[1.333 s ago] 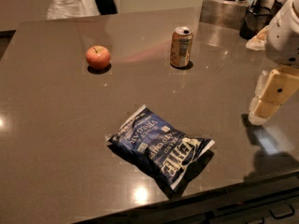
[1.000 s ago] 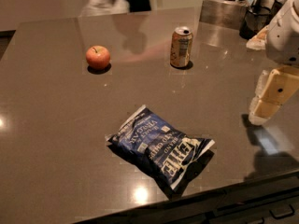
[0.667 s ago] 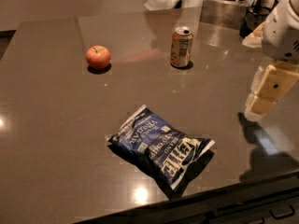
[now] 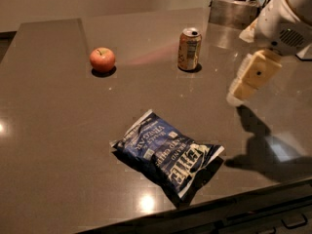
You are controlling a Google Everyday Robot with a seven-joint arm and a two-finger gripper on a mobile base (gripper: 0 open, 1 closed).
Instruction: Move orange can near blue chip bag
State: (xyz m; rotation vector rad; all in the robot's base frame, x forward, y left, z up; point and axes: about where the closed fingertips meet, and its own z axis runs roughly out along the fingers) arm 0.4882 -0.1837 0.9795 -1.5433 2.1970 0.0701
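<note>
The orange can stands upright toward the back of the dark table, right of centre. The blue chip bag lies flat near the table's front edge, well in front of the can. My gripper hangs above the table at the right, to the right of the can and a little nearer the front, apart from it. Its pale tan finger block points down and left. It holds nothing that I can see.
A red apple sits at the back left of the table. A metal box with a container of brown items stands at the back right. The table's front edge runs just below the bag.
My gripper and arm have moved left, closer to the can. The figure moving behind the table is gone from view. Can, bag and apple have not moved.
</note>
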